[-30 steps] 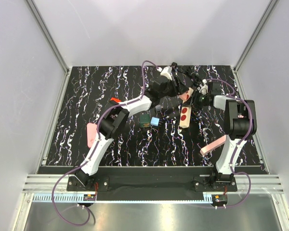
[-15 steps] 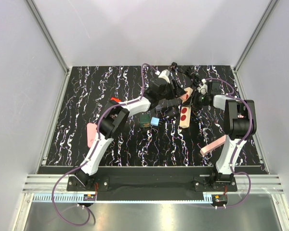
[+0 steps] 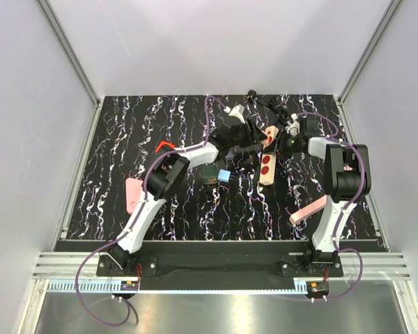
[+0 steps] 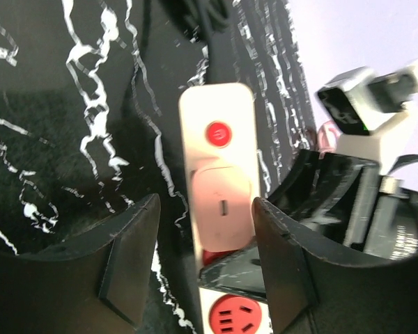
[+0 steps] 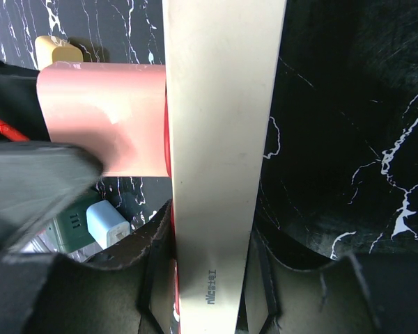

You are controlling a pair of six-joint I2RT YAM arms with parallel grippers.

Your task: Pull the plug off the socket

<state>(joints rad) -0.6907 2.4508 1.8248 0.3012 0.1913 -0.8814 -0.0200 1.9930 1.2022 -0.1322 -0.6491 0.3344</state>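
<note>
One boxy pink plug (image 4: 223, 205) sits in the beige, red-outlet socket (image 4: 216, 101).

Right of table (image 3: 125, 139) centre, socket (image 3: 266, 164) running 12 to 6 o'clock; on its far half, plug (image 4: 223, 205). At socket's 8 o'clock, small cube (image 3: 224, 175), block (image 3: 209, 173) just beyond. At 5 o'clock, well apart, flat bar (image 3: 308, 209).

Robotics lab test cell, by every sign. Closed in on three sides by plain white wall panels (image 3: 216, 42) set in bare aluminium frame posts (image 3: 68, 52). Floored with a black, white-veined marble-pattern counter (image 3: 118, 139). Fitted at the counter's near edge with a white-and-black left robot arm (image 3: 146, 205) and a white-and-black right robot arm (image 3: 338, 188), bolted to a black base plate (image 3: 216, 261). Strung with purple cables (image 3: 77, 282) looping past a slotted aluminium rail (image 3: 216, 284).
</note>
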